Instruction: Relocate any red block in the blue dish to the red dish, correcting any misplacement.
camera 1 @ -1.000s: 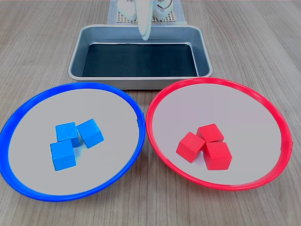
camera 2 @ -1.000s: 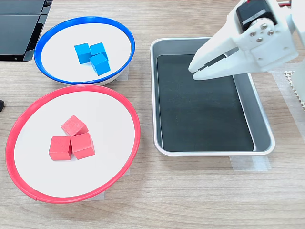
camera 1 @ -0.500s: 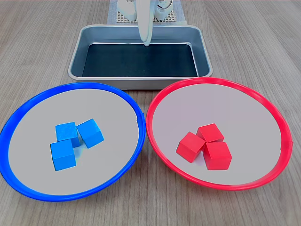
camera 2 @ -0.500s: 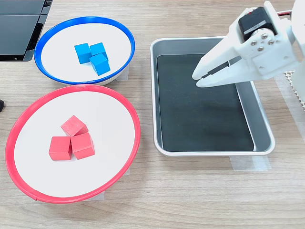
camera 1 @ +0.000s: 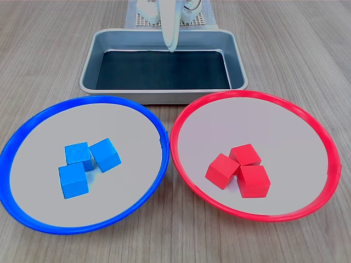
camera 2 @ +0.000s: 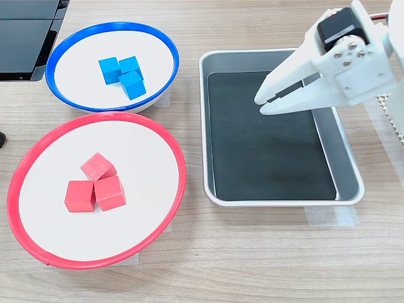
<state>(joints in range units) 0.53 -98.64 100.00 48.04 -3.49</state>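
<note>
In the first exterior view, going left to right, the large round shallow blue dish (camera 1: 82,164) with its glossy bright-blue rim and matte pale-grey inside sits at the first exterior view's left, its rim just beside that of the matching red dish (camera 1: 255,156) with a bright-red rim; a narrow strip of wood-grain table (camera 1: 49,44) shows between them. The blue dish carries only three small plain blue cubes (camera 1: 88,164), bunched at about its middle, with bare grey floor all round them; no red cube lies there. The three small bright-red cubes (camera 1: 240,170), each a red block, sit clustered and touching in the red dish, below its centre, wide clear floor on every side. Behind both dishes stands a rectangular steel tray (camera 1: 90,57) with rounded corners and a dark flat base. The white plastic pincer (camera 2: 262,103) hangs above the tray's far part; in the second exterior view its jaws are almost together, a thin gap only, holding nothing.
</note>
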